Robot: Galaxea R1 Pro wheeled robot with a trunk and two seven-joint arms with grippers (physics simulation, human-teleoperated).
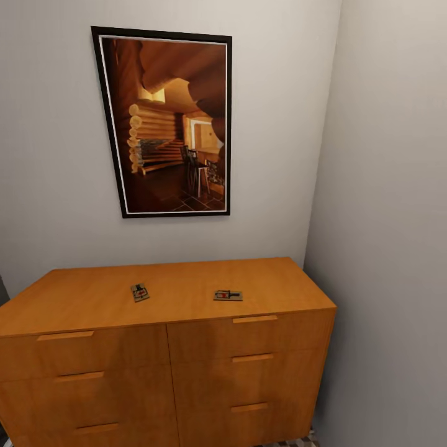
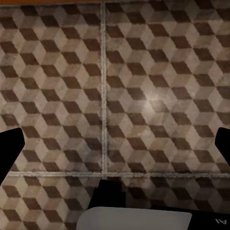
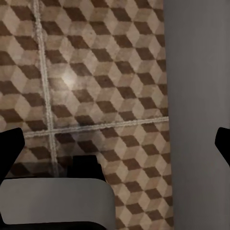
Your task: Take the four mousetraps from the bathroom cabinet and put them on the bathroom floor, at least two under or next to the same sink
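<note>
Two mousetraps lie on the flat top of the orange-brown cabinet [image 1: 186,282] in the head view: one [image 1: 140,292] left of centre, the other [image 1: 228,295] right of centre near the front edge. Each is a small tan board with dark wire and a red mark. The cabinet's drawers are all closed. My left gripper [image 2: 115,146] hangs open over the cube-patterned bathroom floor [image 2: 143,72], with nothing between its dark fingers [image 2: 9,148]. My right gripper [image 3: 115,143] is also open and empty above the same tiles [image 3: 96,72].
The cabinet stands in a corner, against a grey back wall with a framed picture [image 1: 167,124] and close to a grey side wall [image 1: 385,248] on its right. That grey wall [image 3: 201,96] also runs beside the right gripper.
</note>
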